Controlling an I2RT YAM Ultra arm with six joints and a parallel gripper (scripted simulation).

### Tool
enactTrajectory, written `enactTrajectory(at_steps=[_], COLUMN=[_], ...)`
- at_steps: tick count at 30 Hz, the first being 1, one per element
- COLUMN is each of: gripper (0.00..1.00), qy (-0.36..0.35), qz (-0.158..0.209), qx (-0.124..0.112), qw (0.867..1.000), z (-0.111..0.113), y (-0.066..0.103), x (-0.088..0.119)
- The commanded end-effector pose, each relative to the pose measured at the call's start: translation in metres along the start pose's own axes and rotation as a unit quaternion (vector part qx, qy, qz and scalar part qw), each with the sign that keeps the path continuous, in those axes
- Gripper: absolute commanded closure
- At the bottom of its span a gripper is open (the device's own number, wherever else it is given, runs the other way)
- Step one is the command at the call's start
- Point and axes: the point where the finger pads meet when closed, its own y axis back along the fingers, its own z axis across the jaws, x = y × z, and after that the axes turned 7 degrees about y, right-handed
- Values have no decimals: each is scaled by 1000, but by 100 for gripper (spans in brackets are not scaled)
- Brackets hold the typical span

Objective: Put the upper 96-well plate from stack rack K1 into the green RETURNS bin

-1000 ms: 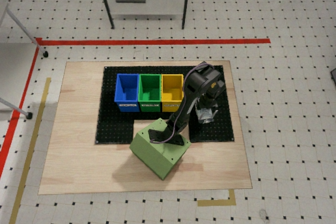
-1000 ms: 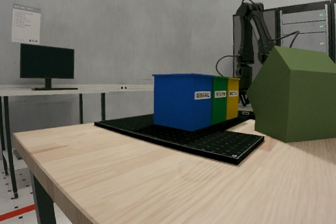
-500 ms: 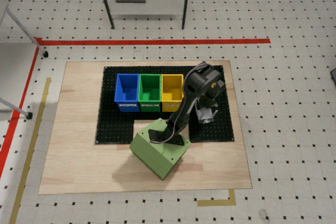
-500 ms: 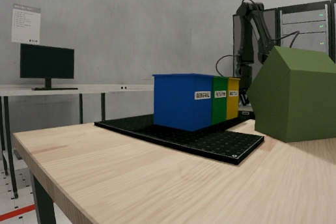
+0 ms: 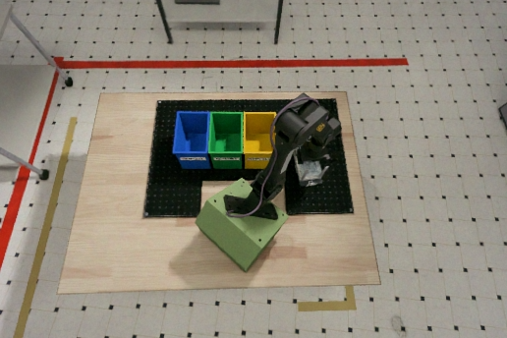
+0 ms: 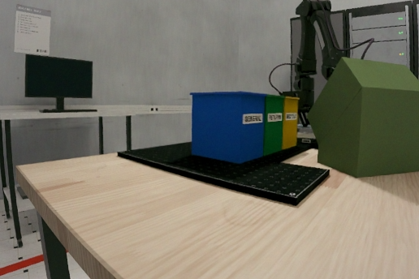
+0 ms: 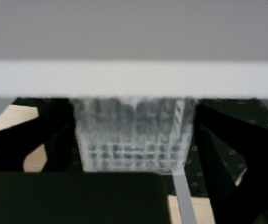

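My gripper (image 5: 314,154) is shut on the upper 96-well plate (image 7: 135,77), which shows as a pale band across the top of the wrist view. It holds the plate just above the stack rack K1 (image 5: 309,174), right of the bins. The lower plate (image 7: 132,137), clear with a grid of wells, sits in the rack below. The green RETURNS bin (image 5: 225,140) (image 6: 274,130) stands upright between the blue bin (image 5: 192,139) (image 6: 227,126) and the yellow bin (image 5: 258,139) (image 6: 291,126). In the exterior view the bins and the arm base hide the rack.
The three bins stand in a row on a black pegboard mat (image 5: 172,188) (image 6: 244,175) on the wooden table (image 5: 118,232). The arm's green base block (image 5: 241,232) (image 6: 365,118) sits in front of the mat.
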Motion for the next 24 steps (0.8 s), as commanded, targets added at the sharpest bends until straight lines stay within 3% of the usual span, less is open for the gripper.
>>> enactTrajectory(at_steps=[1, 24], gripper=[100, 100], qy=[-1, -1], qz=[-13, -12], qx=[14, 14], qw=[1000, 1000], z=[-12, -11], y=[19, 54], x=[-5, -4])
